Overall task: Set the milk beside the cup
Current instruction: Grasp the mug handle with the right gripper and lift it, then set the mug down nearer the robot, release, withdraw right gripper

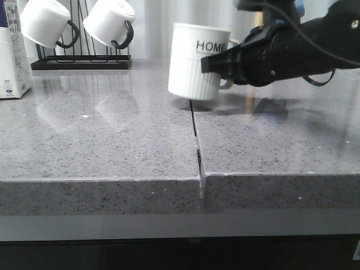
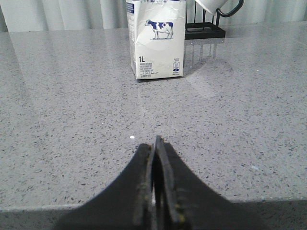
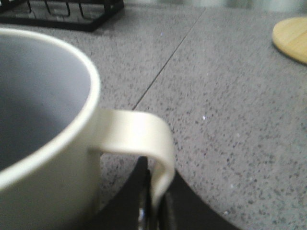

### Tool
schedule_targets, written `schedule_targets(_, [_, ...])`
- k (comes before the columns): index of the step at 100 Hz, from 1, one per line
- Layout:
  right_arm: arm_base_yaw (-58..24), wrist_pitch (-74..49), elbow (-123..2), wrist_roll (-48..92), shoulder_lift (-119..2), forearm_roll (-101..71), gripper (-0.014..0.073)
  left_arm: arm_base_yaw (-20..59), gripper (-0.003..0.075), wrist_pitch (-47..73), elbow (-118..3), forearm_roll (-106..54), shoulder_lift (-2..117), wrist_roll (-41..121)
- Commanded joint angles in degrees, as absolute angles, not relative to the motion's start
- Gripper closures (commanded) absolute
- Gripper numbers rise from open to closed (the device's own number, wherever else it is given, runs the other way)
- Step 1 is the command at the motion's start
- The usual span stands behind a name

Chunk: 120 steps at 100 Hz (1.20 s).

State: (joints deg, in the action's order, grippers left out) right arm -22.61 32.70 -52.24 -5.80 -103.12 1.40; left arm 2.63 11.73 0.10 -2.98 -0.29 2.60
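Observation:
The cup, a white ribbed mug marked "HOME", hangs slightly tilted just above the grey counter near the middle, with its shadow under it. My right gripper reaches in from the right and is shut on the cup's white handle. In the right wrist view the gripper pinches the handle's lower part, and the cup's open mouth looks empty. The milk stands upright at the far left of the counter. The left wrist view shows its cow picture, well beyond my shut, empty left gripper.
A black rack with two white black-handled mugs stands at the back left, near the milk. A dark seam runs through the counter from under the cup to the front edge. The round base of a wooden stand lies to the right.

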Motion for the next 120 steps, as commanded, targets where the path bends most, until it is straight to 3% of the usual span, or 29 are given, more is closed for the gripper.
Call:
schedule_targets(1, [-22.6,37.8,-53.8,-5.3,-100.8,1.4,0.0589,2.5,0.0741,7.0,1.2,-3.1,-2.1,2.5])
schedule_targets(27, [-22.6,36.6,-53.8,-5.3,-101.0,1.4,0.0568,2.5,0.0741,7.0,1.2,-3.1,-2.1,2.5])
schedule_targets(49, [-22.6,36.5,-53.8,-5.3,-101.0,1.4,0.0364,2.5,0.0741,7.0,1.2,-3.1,-2.1,2.5])
schedule_targets(85, [-22.6,37.4,-46.5,-5.3,-95.1,1.4,0.0361,2.5,0.0741,7.0,1.2,-3.1,-2.1,2.5])
schedule_targets(110, [-22.6,33.4,-37.3,-5.3,-81.3,1.4,0.0363,2.5,0.0741,7.0,1.2,-3.1,-2.1,2.5])
schedule_targets(120, [-22.6,27.1,-34.5,-5.3,-74.1,1.4,0.0426,2.5,0.0741,7.0,1.2,-3.1,-2.1,2.5])
